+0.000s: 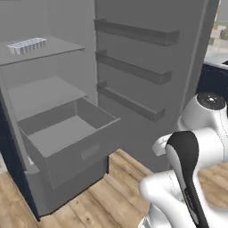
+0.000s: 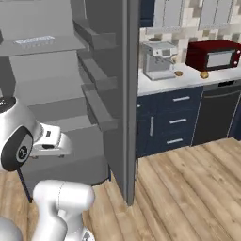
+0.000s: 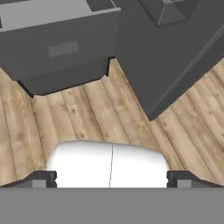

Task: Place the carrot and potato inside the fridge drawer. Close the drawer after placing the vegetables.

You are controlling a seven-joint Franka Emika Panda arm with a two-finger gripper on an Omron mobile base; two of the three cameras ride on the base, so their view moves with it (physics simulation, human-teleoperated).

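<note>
Pincer (image 3: 111, 179) open, empty. Wide grey box-shaped fridge drawer (image 3: 61, 48) ahead, pulled out, empty. Judged: fetching vegetables comes next.

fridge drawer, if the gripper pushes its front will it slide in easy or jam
The fridge drawer looks empty, so it is probably light to push. Its wide flat front suggests a central push slides it straight; an off-centre push might skew it. It looks rigid, unlikely to flex.
</note>
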